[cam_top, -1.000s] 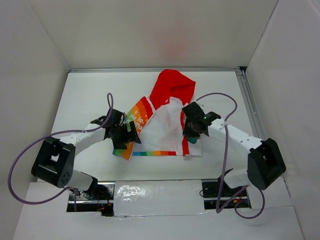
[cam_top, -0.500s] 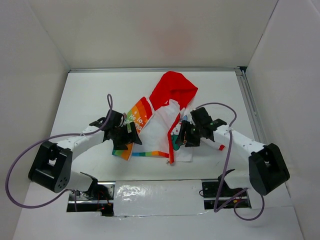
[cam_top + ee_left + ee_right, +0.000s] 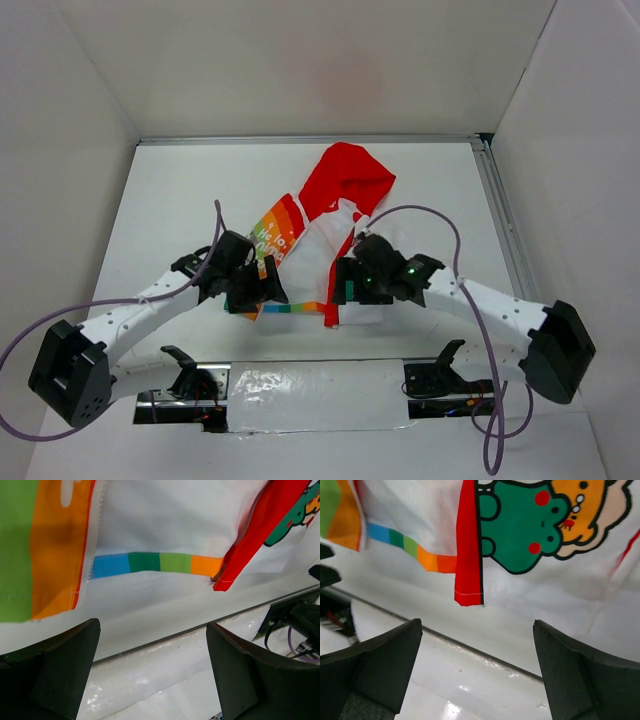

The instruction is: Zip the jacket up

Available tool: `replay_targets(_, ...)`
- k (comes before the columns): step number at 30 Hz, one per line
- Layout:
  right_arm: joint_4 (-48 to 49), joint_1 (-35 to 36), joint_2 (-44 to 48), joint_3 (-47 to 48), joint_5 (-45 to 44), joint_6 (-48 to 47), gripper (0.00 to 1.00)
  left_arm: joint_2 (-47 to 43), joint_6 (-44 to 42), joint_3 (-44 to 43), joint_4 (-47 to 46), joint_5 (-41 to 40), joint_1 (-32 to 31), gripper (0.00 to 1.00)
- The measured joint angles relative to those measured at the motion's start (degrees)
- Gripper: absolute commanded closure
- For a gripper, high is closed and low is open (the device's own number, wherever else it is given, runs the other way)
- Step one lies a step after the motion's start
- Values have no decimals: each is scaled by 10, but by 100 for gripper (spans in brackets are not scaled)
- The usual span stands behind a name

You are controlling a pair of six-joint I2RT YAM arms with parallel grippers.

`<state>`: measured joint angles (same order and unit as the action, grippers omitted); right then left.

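Observation:
The jacket (image 3: pixel 322 262) lies in the middle of the table, its red hood (image 3: pixel 345 178) at the far end. White lining faces up, and a rainbow-striped panel (image 3: pixel 276 230) is folded out to the left. My left gripper (image 3: pixel 258 291) stands open at the jacket's near left corner, holding nothing. In the left wrist view the left gripper (image 3: pixel 152 675) sits below the rainbow hem (image 3: pixel 155 562). My right gripper (image 3: pixel 346 283) is open over the near right part, and nothing is held. The right wrist view shows the right gripper (image 3: pixel 477 672) just below a red front edge (image 3: pixel 468 555) and a green frog print (image 3: pixel 525 525).
A glossy taped strip (image 3: pixel 300 385) runs along the near table edge between the arm bases. A metal rail (image 3: pixel 500 220) lines the right side. White walls close in the left, far and right sides. Purple cables (image 3: pixel 425 215) loop off both arms.
My right gripper dragged the jacket's right front panel left over the lining, then opened and let it go. The left arm shifted slightly toward the near edge, still open.

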<state>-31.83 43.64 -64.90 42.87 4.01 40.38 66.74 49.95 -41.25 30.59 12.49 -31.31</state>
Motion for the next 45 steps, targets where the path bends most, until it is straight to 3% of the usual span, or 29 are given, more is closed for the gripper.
replay_targets(7,-48,123,-180,115,-136,99,24,-37,74,0,77,-39,5,1)
replay_targets(12,-98,153,-294,189,-193,149,43,-60,90,3,108,-55,27,1)
replay_targets(17,-132,165,-332,215,-214,171,60,-83,93,4,123,-66,34,1)
replay_targets(18,-138,166,-333,215,-215,173,64,-84,93,4,123,-66,34,1)
replay_targets(20,-146,168,-333,213,-216,178,88,-85,94,5,122,-66,35,1)
replay_targets(22,-147,169,-332,205,-217,184,100,-84,95,9,122,-67,35,1)
replay_targets(28,-97,153,-278,137,-175,126,100,-64,99,10,123,-67,35,1)
replay_targets(33,23,113,-204,138,-30,20,100,-63,97,10,115,-63,35,1)
replay_targets(40,228,74,-193,128,174,-43,100,-67,85,10,104,-57,30,1)
replay_targets(45,255,44,-224,77,182,-49,100,-58,83,10,95,-57,29,1)
